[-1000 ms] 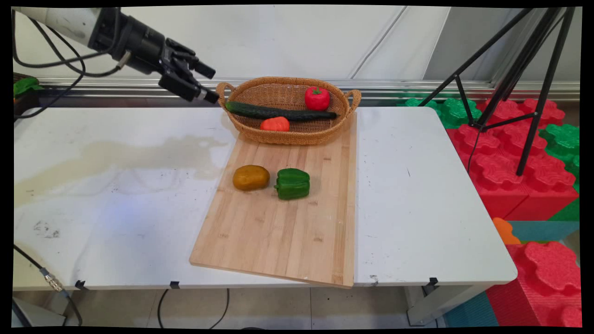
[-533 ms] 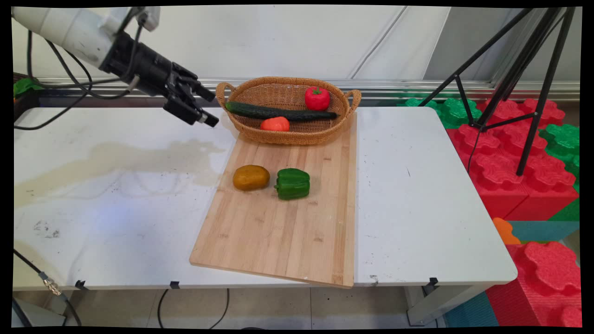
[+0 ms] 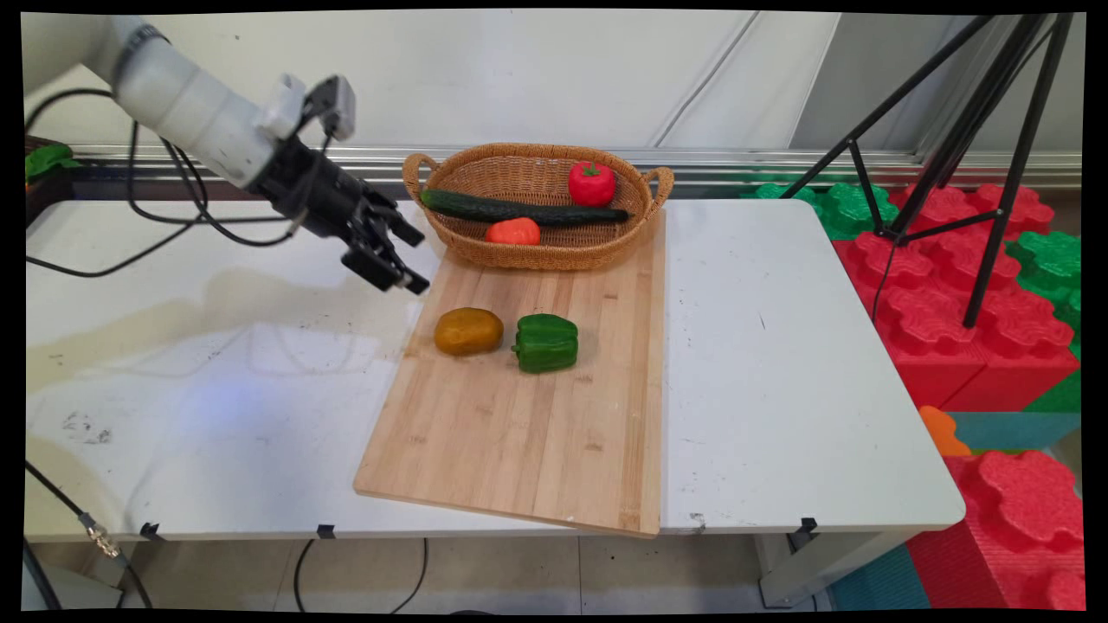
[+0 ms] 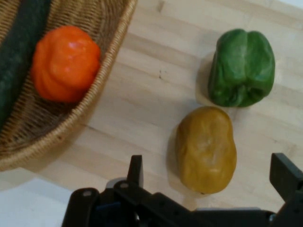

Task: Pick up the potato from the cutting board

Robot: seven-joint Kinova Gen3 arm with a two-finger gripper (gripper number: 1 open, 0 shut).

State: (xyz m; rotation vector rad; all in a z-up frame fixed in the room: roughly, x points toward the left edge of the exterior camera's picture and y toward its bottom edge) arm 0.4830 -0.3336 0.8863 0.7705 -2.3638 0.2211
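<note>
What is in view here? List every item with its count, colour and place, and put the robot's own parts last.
table: one, white, under everything.
cutting board: one, light wood, on the table's middle, near corner over the table's near edge.
basket: one, tan wicker, on the board's far end.
cucumber: one, dark green, lying across the basket.
tomato: one, red, at the basket's far side.
orange vegetable: one, orange, at the basket's near side.
potato: one, yellow-brown, on the board.
green pepper: one, green, on the board, right of the potato.
tripod: one, black, right of the table.
foam blocks: several, red and green, on the floor at right.
arm: one, white, from upper left.
end effector: one, black, open, empty, above the board's far left corner.
</note>
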